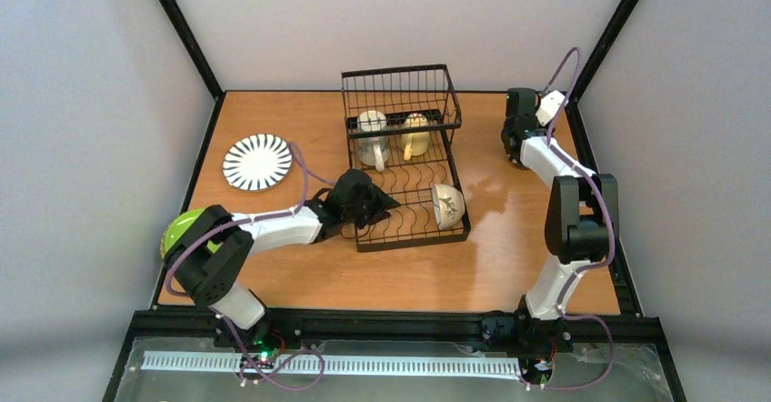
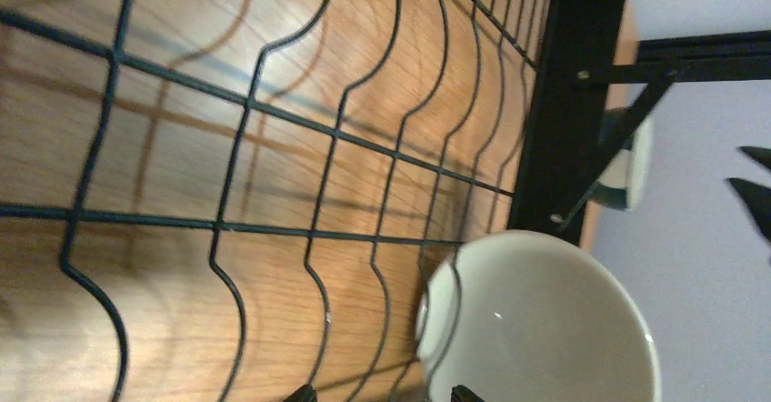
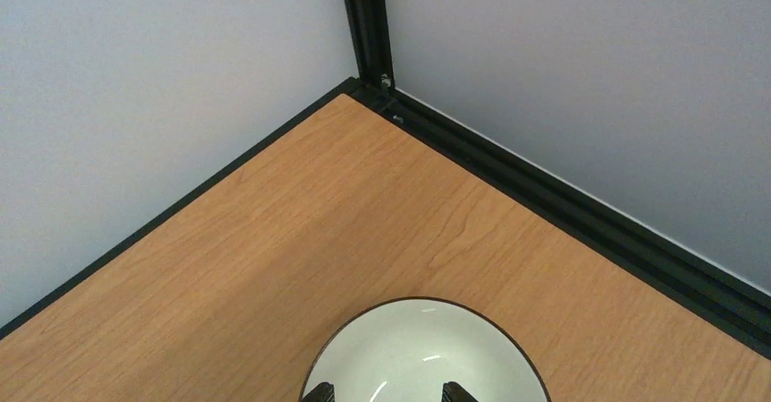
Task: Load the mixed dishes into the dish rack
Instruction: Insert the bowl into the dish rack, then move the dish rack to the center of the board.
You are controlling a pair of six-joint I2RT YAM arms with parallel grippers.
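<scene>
Your left gripper (image 2: 384, 395) is hovering open, empty, by the bowl (image 2: 536, 320) in the rack (image 1: 414, 240) while your open right gripper (image 3: 386, 393) is hovering over the corner cup (image 3: 423, 347), next likely needing descent.

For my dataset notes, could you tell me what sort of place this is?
Likely a lab robot cell, not a kitchen: a wooden table fenced by black frame posts and plain grey walls, with a dish rack between two robot arms.

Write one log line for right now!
left gripper: open, at dish rack | right gripper: open, over teal-and-white bowl | racked: cream mug, yellow mug, cream bowl
</scene>
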